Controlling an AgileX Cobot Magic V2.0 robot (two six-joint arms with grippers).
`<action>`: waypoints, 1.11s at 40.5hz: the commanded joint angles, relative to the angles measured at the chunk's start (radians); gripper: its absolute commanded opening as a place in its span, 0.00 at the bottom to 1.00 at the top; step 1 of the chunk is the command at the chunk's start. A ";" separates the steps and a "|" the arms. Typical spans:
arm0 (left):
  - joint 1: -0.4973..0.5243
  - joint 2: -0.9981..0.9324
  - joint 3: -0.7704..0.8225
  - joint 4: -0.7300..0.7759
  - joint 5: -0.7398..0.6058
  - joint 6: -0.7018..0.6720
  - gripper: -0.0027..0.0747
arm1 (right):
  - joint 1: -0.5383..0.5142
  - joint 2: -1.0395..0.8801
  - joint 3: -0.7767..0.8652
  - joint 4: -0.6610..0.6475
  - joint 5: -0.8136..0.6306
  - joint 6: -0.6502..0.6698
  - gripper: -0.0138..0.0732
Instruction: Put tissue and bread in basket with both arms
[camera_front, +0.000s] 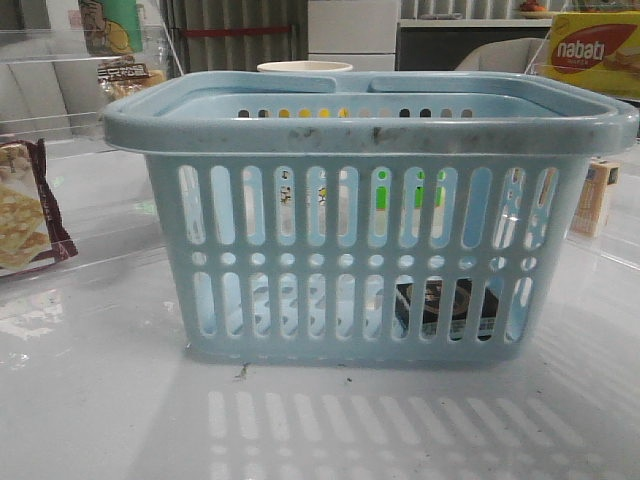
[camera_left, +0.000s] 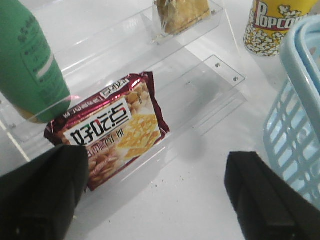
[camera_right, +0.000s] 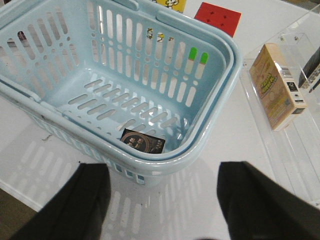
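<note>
The pale blue basket (camera_front: 370, 215) stands mid-table and also shows in the right wrist view (camera_right: 210, 65). The black tissue packet (camera_right: 143, 142) lies flat on the basket floor in a near corner; it shows through the slots in the front view (camera_front: 440, 308). The bread (camera_left: 181, 14), golden-brown in clear wrap, sits on the upper step of a clear acrylic shelf, partly cut off by the frame edge. My left gripper (camera_left: 157, 197) is open and empty above the table beside the shelf. My right gripper (camera_right: 162, 200) is open and empty, just outside the basket's rim. Neither gripper shows in the front view.
A maroon-edged cracker packet (camera_left: 112, 127) lies on the shelf's lower step, next to a green bottle (camera_left: 30, 65). A popcorn cup (camera_left: 265, 27) stands behind the basket. On the right, a tan box (camera_right: 277, 85) sits in another acrylic tray and a red block (camera_right: 217, 17) lies beyond.
</note>
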 joint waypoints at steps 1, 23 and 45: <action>-0.006 0.072 -0.108 -0.009 -0.086 0.000 0.82 | -0.002 -0.006 -0.025 -0.023 -0.065 -0.002 0.80; -0.008 0.656 -0.643 -0.141 -0.092 0.000 0.82 | -0.002 -0.006 -0.025 -0.023 -0.065 -0.002 0.80; -0.036 0.964 -0.914 -0.168 -0.176 0.000 0.52 | -0.002 -0.006 -0.025 -0.023 -0.065 -0.002 0.80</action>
